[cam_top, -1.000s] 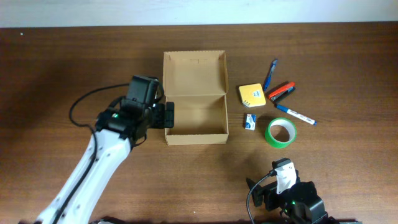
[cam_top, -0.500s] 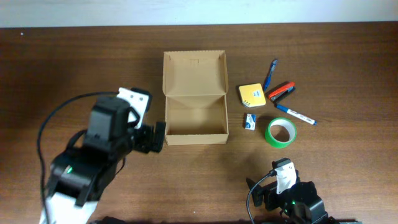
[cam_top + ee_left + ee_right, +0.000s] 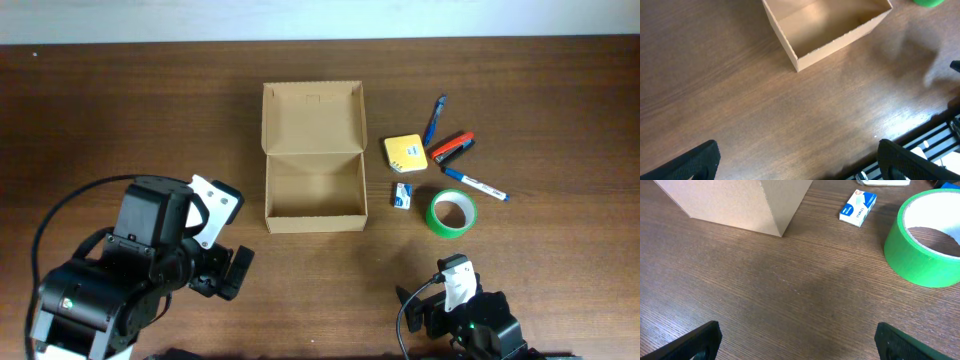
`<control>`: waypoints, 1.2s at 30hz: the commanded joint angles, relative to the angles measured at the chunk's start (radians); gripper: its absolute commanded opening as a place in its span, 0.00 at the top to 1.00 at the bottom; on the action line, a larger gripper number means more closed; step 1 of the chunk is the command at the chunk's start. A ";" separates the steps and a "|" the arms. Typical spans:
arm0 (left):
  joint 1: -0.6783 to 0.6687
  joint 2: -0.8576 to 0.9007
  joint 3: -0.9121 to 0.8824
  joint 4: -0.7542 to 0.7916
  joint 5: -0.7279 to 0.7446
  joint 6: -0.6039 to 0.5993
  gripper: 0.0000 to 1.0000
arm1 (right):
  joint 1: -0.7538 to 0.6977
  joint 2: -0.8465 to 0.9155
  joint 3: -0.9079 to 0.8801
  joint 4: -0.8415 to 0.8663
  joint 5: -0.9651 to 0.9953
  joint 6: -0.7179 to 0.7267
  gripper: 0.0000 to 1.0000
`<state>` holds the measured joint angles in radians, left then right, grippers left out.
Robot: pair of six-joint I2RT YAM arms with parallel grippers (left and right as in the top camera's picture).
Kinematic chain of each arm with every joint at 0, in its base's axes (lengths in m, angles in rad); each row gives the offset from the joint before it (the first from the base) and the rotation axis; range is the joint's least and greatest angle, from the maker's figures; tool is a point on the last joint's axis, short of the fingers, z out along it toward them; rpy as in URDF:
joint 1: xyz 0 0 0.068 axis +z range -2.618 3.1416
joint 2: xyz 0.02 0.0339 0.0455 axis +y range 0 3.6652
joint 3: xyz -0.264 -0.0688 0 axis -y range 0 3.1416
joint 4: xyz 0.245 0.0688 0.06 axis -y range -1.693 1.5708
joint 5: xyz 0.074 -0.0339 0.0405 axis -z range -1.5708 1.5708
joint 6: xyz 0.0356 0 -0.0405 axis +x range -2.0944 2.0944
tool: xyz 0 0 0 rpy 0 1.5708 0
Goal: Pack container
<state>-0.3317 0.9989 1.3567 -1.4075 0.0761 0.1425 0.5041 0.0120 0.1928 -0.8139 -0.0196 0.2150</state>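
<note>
The black left gripper (image 3: 224,273), on its white-and-black arm, hovers at the near left with jaws spread wide, holding nothing. The black right gripper (image 3: 797,339) hangs at the near edge, jaws equally wide.

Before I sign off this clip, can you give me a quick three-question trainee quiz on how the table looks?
1. True or false: the container has its lid folded open and nothing lies inside it.
2. Pick one. The green tape roll lies:
A. inside the container
B. on the table, apart from the container
C. between a gripper's fingers
3. Fill the gap: the left gripper and the right gripper both stand ___, with nothing between their fingers.

Key: 1 true; 2 B; 3 open.
</note>
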 commanded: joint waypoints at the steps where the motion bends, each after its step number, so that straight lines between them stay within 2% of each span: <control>1: -0.001 0.005 0.021 0.011 0.014 0.032 0.00 | 0.009 -0.010 -0.007 0.003 -0.002 0.010 0.01; 6: -0.001 0.005 0.021 0.058 0.014 0.032 0.00 | 0.009 -0.010 -0.007 0.003 -0.002 0.010 0.01; 36: -0.001 0.005 0.021 0.056 0.014 0.032 0.01 | 0.009 -0.010 -0.007 0.003 0.013 -0.001 0.01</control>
<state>-0.3317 1.0042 1.3579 -1.3567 0.0761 0.1577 0.5041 0.0120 0.1932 -0.8139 -0.0189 0.2134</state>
